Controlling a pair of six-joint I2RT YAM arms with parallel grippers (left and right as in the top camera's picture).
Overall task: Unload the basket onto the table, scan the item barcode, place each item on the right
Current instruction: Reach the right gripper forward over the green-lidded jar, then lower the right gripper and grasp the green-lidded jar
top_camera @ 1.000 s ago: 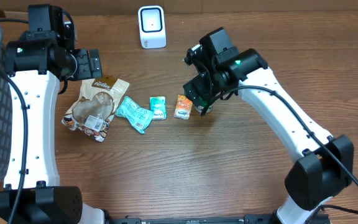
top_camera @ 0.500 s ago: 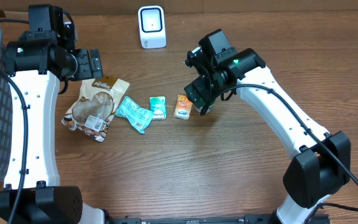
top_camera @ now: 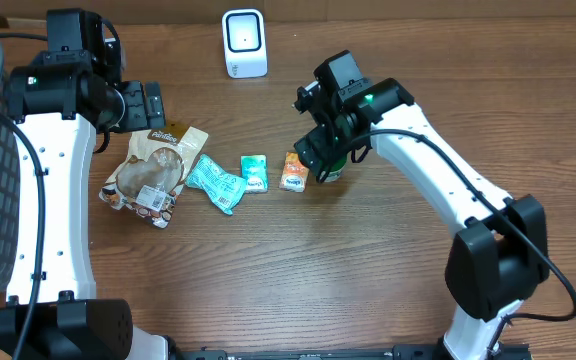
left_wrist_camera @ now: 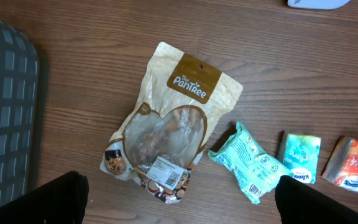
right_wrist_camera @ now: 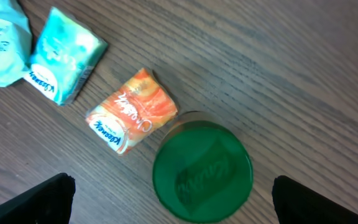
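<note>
Right tool (right_wrist_camera: pixel 184 205), jaws spread to their widest and holding nothing, poised directly over the green-lidded jar (right_wrist_camera: pixel 202 169); the jar stands upright on the tabletop (top_camera: pixel 298 260), touching or just beside the orange tissue pack (right_wrist_camera: pixel 132 118), with the teal tissue pack (right_wrist_camera: pixel 64 56) beyond it. Jar judged rigid, smooth-sided, probably slippery and fairly light; its round lid looks the firmest hold, taken across the diameter from above, clear of the orange pack; barcode not visible, presumably on the side wall. Scanner (top_camera: pixel 244 42) stands well apart near the far edge; left tool (left_wrist_camera: pixel 182 199), likewise wide open and empty, hangs above the snack bag (left_wrist_camera: pixel 173 118).
</note>
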